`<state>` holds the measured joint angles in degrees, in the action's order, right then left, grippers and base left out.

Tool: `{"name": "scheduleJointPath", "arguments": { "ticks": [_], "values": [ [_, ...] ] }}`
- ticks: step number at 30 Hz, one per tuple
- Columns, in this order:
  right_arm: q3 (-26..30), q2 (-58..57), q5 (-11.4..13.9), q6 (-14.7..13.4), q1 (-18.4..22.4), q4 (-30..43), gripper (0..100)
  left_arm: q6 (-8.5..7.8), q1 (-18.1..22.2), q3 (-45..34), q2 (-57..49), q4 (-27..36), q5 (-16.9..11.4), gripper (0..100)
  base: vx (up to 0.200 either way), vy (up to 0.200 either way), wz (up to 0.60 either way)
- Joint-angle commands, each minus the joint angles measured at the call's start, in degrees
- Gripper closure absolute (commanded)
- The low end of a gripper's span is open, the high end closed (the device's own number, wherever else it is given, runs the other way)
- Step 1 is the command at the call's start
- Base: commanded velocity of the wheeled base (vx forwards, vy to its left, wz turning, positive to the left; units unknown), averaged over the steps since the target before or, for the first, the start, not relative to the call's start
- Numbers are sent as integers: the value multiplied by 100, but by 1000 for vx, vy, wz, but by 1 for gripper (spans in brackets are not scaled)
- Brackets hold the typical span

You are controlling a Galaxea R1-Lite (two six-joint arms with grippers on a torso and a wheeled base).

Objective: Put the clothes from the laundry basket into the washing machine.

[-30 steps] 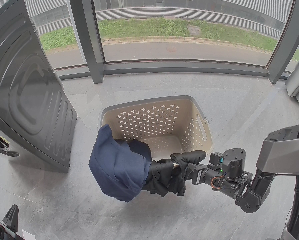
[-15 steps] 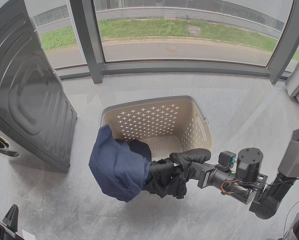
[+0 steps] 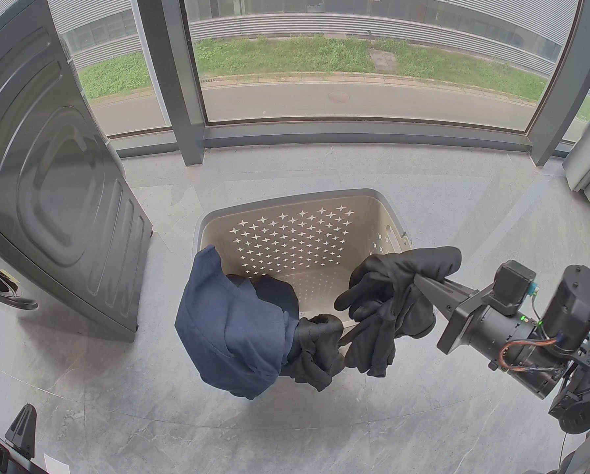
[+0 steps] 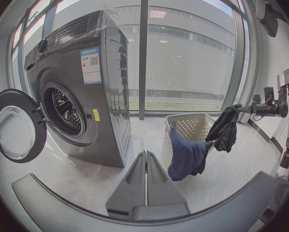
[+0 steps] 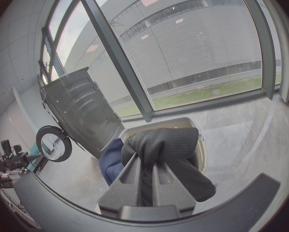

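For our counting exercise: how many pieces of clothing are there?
2. A black one hangs from the right gripper; a blue one drapes over the basket's rim. The black bunch beside it may be a third.

right arm [image 3: 538, 347]: stretched forward, wrist roughly level
right gripper [image 3: 423, 283]: fingers pinched on black garment [image 3: 384, 301]
left gripper [image 4: 146, 158]: held low, fingers pressed together

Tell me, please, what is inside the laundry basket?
The laundry basket shows bare far walls and floor. A blue garment over its near rim and the black garment in the right gripper hide the near floor.
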<state>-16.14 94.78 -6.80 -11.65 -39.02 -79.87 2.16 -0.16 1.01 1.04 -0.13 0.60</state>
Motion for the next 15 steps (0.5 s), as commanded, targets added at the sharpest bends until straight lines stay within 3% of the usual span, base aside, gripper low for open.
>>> {"name": "scheduleJointPath", "arguments": {
  "ticks": [1, 15],
  "values": [
    [50, -698, 21, 76, -185, 51, 100, 4, -2, -101, -95, 5, 2, 100, -200, 0, 0],
    [50, -654, 21, 84, -185, -28, 100, 48, -2, -101, -95, 5, 19, 100, -200, 0, 0]
  ]
}}
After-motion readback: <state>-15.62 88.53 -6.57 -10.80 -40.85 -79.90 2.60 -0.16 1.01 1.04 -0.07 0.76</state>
